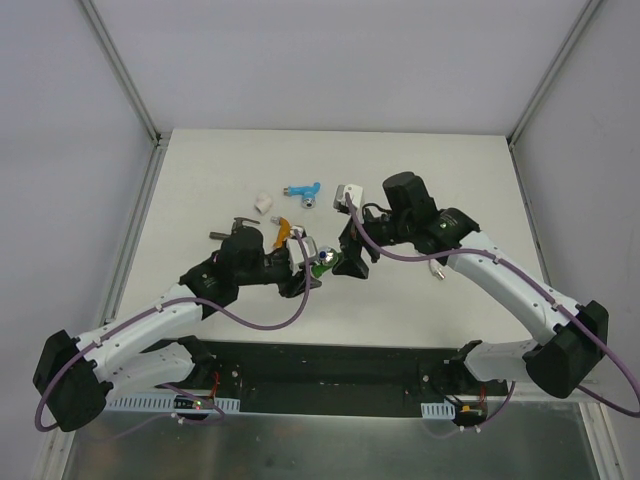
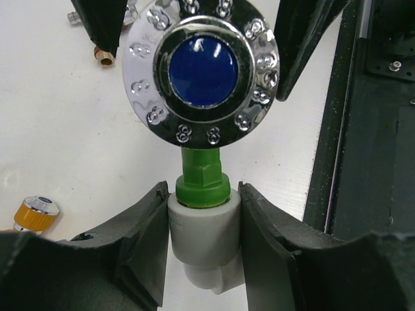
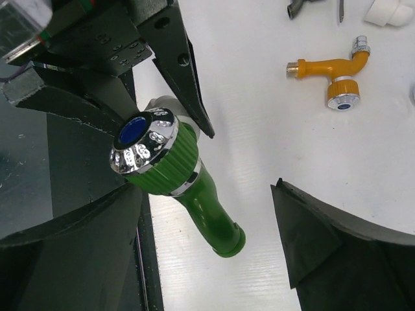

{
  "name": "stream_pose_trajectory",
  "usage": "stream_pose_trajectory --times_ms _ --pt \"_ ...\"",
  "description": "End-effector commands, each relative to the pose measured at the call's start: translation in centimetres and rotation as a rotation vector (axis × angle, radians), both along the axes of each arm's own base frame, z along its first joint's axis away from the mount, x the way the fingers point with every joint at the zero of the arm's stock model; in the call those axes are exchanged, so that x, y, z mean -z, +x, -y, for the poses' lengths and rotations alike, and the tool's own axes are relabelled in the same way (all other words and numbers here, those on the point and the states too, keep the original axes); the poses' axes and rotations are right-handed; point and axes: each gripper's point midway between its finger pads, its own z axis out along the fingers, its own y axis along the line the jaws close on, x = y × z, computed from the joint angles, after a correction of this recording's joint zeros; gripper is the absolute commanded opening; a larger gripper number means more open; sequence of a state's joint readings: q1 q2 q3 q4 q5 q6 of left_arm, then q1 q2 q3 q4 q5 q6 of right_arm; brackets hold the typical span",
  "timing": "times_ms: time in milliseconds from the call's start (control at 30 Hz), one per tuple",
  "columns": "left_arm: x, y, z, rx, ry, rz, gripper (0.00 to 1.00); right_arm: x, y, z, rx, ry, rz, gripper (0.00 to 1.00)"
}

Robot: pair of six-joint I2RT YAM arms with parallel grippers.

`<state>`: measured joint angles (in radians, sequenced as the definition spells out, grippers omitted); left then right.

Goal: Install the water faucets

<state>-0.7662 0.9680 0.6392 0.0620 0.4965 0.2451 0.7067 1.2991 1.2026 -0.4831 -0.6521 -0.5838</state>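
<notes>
Clamping smooth white fitting [image 2: 204, 230] bearing ribbed green faucet [image 3: 198, 191]: left jaws; right jaws spread.

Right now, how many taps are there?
5: a green plastic tap with chrome cap, seated in the white plastic fitting in the left hand; an orange one and a dark grey one just behind it; a blue one farther back; a whitish one off to the right, under the right arm. More may be hidden.

Robotics lab bench: white table [image 1: 460, 170], bare pale walls [image 1: 330, 60], aluminium frame posts [image 1: 119, 65], two cabled robot arms [image 1: 500, 275].
</notes>
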Motion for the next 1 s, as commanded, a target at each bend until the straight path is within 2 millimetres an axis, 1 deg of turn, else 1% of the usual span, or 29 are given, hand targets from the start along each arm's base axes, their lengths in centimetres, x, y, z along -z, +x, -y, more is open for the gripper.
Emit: stream_pose_trajectory --times_ms 0,133,200,267,333,367,400,433,467,500,533,567,600,700,733,767,867,900,933,967 --pt "-4.3 -0.6 1.2 0.066 -0.112 0.063 0.00 -1.9 -0.4 -0.8 -0.055 0.063 0.038 0.87" --pt "-4.8 -0.7 1.4 0.084 -0.117 0.069 0.00 -1.9 -1.2 -1.8 -0.085 0.095 -0.072 0.74" --pt "-4.8 -0.7 1.4 0.089 -0.115 0.078 0.00 -2.0 -1.3 -2.3 -0.081 0.103 -0.126 0.71" --pt "-5.0 -0.6 1.3 0.083 -0.115 0.088 0.00 -1.9 -1.1 -2.6 -0.049 0.100 -0.190 0.66" --pt "-5.2 0.0 1.1 0.054 -0.110 0.116 0.00 -1.8 -0.2 -3.0 0.039 0.092 -0.276 0.59" --pt "-5.3 0.4 0.9 0.030 -0.107 0.135 0.00 -1.8 0.6 -3.2 0.107 0.089 -0.319 0.52" --pt "-5.3 0.8 0.7 0.008 -0.106 0.156 0.00 -1.7 1.3 -3.2 0.186 0.090 -0.380 0.42" --pt "-5.4 1.3 0.4 -0.019 -0.101 0.183 0.00 -1.7 2.3 -3.2 0.263 0.092 -0.427 0.30" --pt "-5.4 1.7 0.1 -0.041 -0.095 0.208 0.00 -1.5 3.2 -3.1 0.356 0.097 -0.491 0.16" --pt "-5.4 2.0 -0.2 -0.060 -0.095 0.226 0.00 -1.2 4.2 -2.9 0.448 0.103 -0.539 0.06" --pt "-5.5 2.3 -0.3 -0.076 -0.096 0.243 0.00 -1.1 4.6 -2.9 0.494 0.110 -0.577 0.00" --pt "-5.5 2.5 -0.5 -0.091 -0.094 0.259 0.00 -1.0 4.5 -3.1 0.514 0.110 -0.609 0.00" --pt "-5.6 2.7 -0.7 -0.107 -0.094 0.272 0.00 -0.6 4.9 -2.9 0.561 0.105 -0.641 0.00" --pt "-5.8 3.7 -1.4 -0.190 -0.089 0.336 0.00 0.7 6.4 -2.0 0.788 0.055 -0.730 0.00" --pt "-5.8 4.0 -1.6 -0.217 -0.082 0.366 0.00 1.4 6.6 -1.5 0.859 0.024 -0.764 0.00" --pt "-5.9 4.2 -1.7 -0.238 -0.084 0.391 0.00 1.8 6.5 -1.5 0.862 0.016 -0.770 0.00" --pt "-6.5 4.4 -1.9 -0.288 -0.129 0.367 0.01 1.3 6.4 -2.1 0.792 0.073 -0.737 0.00" --pt "-6.8 4.5 -2.1 -0.324 -0.153 0.333 0.09 0.9 6.5 -2.1 0.773 0.095 -0.714 0.00" --pt "-7.3 4.6 -2.5 -0.359 -0.173 0.308 0.22 0.6 6.6 -2.0 0.760 0.114 -0.694 0.00" --pt "-7.5 4.6 -2.8 -0.387 -0.194 0.278 0.33 0.2 6.9 -1.7 0.752 0.139 -0.668 0.00"
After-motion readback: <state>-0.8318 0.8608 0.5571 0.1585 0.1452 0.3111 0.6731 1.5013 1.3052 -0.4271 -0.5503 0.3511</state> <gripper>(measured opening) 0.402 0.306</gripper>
